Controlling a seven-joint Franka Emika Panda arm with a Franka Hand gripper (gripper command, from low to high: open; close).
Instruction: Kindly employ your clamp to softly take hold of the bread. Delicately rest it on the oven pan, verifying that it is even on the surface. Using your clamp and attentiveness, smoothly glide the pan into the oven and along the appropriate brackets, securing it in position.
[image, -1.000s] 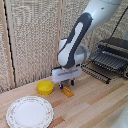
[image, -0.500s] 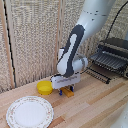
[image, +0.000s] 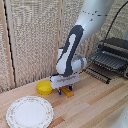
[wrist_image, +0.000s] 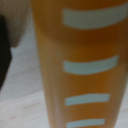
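We see the white arm bent low over the wooden table (image: 95, 107), its boxy wrist down near the tabletop at the middle of the exterior view. The clamp (image: 65, 91) hangs under that wrist with bluish tips showing on either side of the bread (image: 67, 93), an orange-brown block lying on the wood right below the wrist. The fingers sit around the bread, but we cannot tell from this view if they are pressed onto it or merely beside it.

Wrist view is nearly all bread (wrist_image: 80, 65): blurry orange surface with pale bluish-white stripes across it, very close to the camera. A dark shape shows at one edge, too blurred to name. Pale wood shows beside the bread.

The round yellow bowl (image: 44, 88) sits just beside the bread, on the exterior view's left of it. A white plate (image: 29, 112) with a patterned rim lies nearer the camera, on the exterior view's left, well apart from the bread.

The oven (image: 116, 52) stands at the exterior view's right, farther back, dark with silvery parts. The oven pan (image: 102, 61), a dark wire-grid rack, sticks out of its front toward the arm. Bread and pan are well apart. A reed-mat wall stands behind everything.
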